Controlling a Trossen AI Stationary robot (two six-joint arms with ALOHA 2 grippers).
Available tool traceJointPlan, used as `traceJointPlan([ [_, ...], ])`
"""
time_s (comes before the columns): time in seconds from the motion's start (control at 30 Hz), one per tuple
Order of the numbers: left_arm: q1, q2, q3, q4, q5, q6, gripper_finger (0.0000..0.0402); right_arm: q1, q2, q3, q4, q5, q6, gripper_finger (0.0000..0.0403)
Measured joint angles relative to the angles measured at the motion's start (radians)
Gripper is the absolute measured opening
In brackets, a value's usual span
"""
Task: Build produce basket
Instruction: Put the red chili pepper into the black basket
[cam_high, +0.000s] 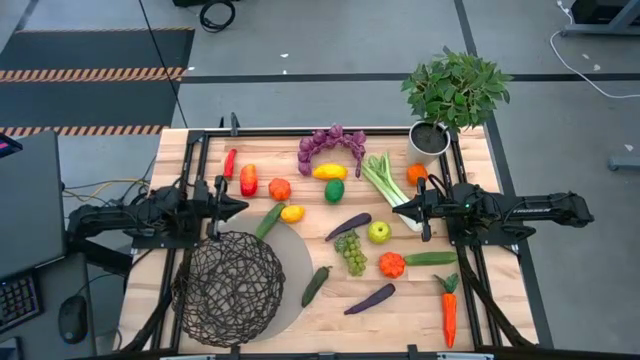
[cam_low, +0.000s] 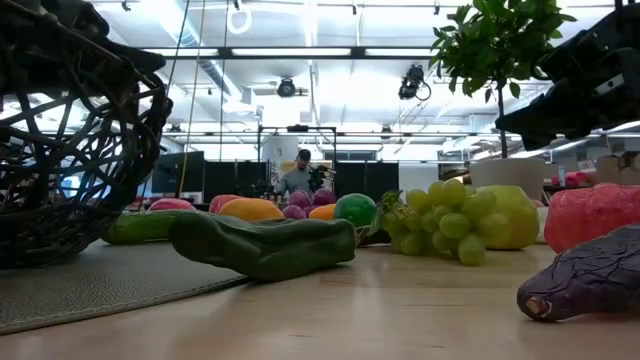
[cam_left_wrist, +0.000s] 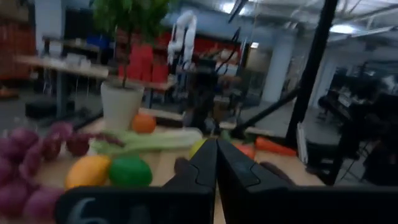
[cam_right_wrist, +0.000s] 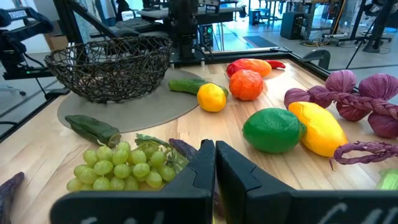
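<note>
The dark wire basket (cam_high: 228, 288) stands on a round grey mat (cam_high: 292, 262) at the table's near left; in the low view the basket (cam_low: 70, 150) fills the left side. Produce lies spread over the table's middle and right: purple onions (cam_high: 332, 145), a lemon (cam_high: 330, 171), celery (cam_high: 385, 185), green grapes (cam_high: 351, 252), an apple (cam_high: 378, 232), a carrot (cam_high: 449, 310). My left gripper (cam_high: 240, 205) hovers shut beyond the basket, holding nothing. My right gripper (cam_high: 405, 208) hovers shut over the celery's near end, holding nothing. The wrist views show my left gripper (cam_left_wrist: 216, 144) and my right gripper (cam_right_wrist: 214, 146) with fingertips together.
A white pot with a leafy plant (cam_high: 455, 95) stands at the far right corner. A dark cucumber (cam_high: 316, 285) and an eggplant (cam_high: 370, 299) lie near the mat's right edge. Black rails (cam_high: 470, 290) run along the table's sides. A person (cam_low: 300, 172) shows far behind the table.
</note>
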Motion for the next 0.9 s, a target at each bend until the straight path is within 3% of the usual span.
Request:
traceJointPlan([
  [0.13,0.000,0.066,0.133,-0.176,-0.001,-0.041,0.0011,0.000,0.000,0.000,0.013,0.001,-0.007,0.0019],
  [0.37,0.000,0.314,0.431,-0.464,-0.005,-0.078,0.0011,0.000,0.000,0.000,0.028,0.002,-0.050,0.0019],
  [0.43,0.000,0.384,0.502,-0.469,-0.007,-0.081,0.0011,-0.001,0.000,0.000,0.085,0.029,-0.036,0.0019],
  [0.7,0.005,0.608,0.760,-0.434,-0.011,0.000,0.0011,-0.017,0.000,0.018,0.370,0.250,0.333,0.0019],
  [0.9,0.083,0.745,0.950,-0.546,-0.054,-0.044,0.0011,-0.027,0.058,0.186,0.366,0.198,0.288,0.0019],
])
